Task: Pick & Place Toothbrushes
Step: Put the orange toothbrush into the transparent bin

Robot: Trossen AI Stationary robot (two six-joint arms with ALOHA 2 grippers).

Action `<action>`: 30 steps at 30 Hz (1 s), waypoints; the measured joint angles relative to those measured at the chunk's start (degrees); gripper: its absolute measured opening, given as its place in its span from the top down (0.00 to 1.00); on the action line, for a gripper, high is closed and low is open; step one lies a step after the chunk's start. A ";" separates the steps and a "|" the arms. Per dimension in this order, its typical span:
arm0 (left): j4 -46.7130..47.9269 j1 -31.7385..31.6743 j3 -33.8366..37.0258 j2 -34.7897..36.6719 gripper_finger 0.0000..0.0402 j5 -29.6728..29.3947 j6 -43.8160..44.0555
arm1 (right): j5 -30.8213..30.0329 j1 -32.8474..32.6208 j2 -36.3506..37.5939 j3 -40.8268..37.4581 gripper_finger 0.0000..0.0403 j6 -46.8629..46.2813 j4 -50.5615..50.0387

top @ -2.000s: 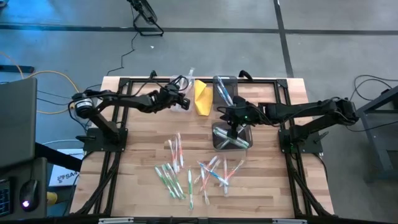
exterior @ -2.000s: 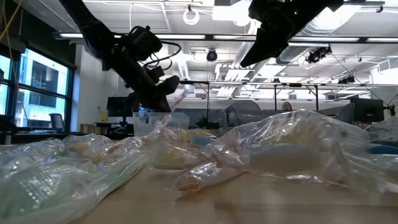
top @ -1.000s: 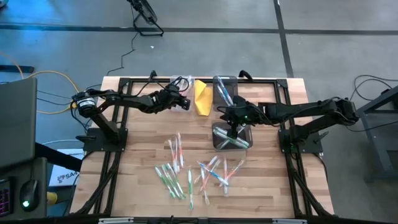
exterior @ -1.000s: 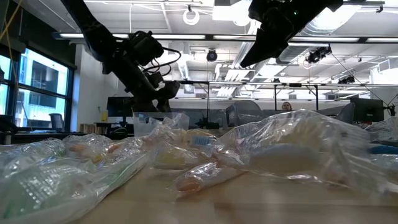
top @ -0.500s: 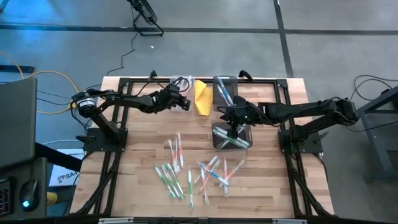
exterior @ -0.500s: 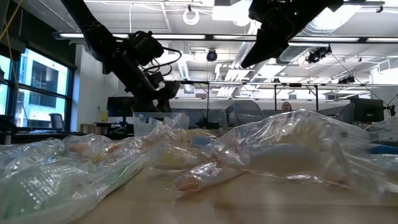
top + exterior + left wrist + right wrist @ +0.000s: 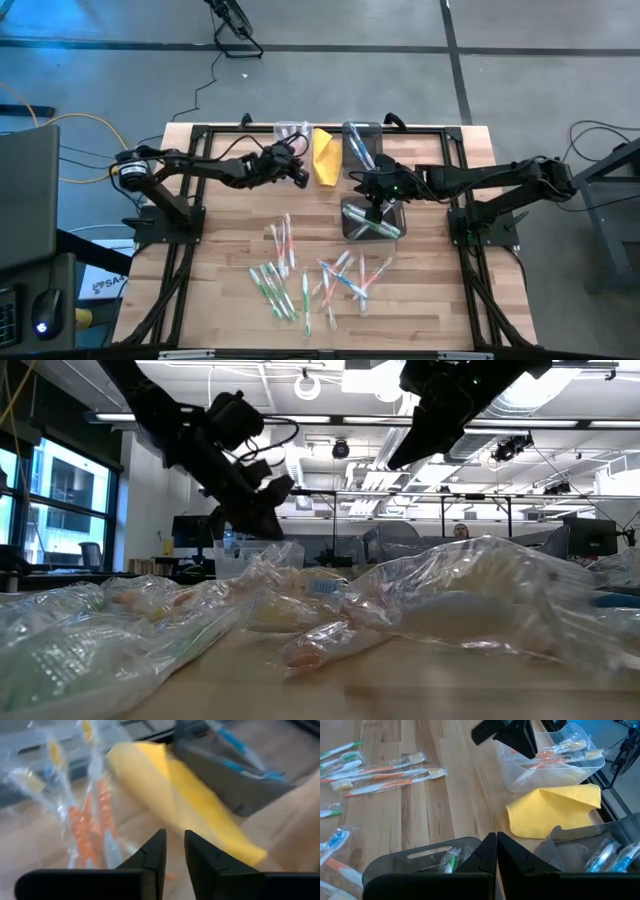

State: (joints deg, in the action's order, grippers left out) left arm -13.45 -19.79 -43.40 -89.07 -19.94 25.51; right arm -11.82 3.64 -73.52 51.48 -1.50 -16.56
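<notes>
High view shows the left arm stretched from its base at the table's left edge toward the far side, its left gripper [image 7: 298,176] just beside the yellow cloth [image 7: 325,156] and near the clear bin [image 7: 290,131] that holds orange-handled toothbrushes. In the left wrist view its fingers [image 7: 152,857] stand nearly together with only a narrow gap, and nothing is seen between them. The right arm reaches in from the right, elbow bent, its right gripper [image 7: 374,196] pointing down over the dark bin [image 7: 372,222] (green brushes lie inside); its fingers are closed flat against each other, empty. Most toothbrushes [image 7: 310,275] lie scattered on the wooden table [image 7: 220,270] nearer the front edge.
</notes>
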 joint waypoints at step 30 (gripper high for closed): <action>3.61 16.97 -0.09 11.05 0.90 0.00 -7.69 | 1.91 -0.26 0.00 -0.02 0.99 -3.39 -0.28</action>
State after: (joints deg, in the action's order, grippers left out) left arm -9.83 -2.82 -43.48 -78.02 -19.94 17.82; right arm -9.91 3.38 -73.52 51.46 -4.89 -16.84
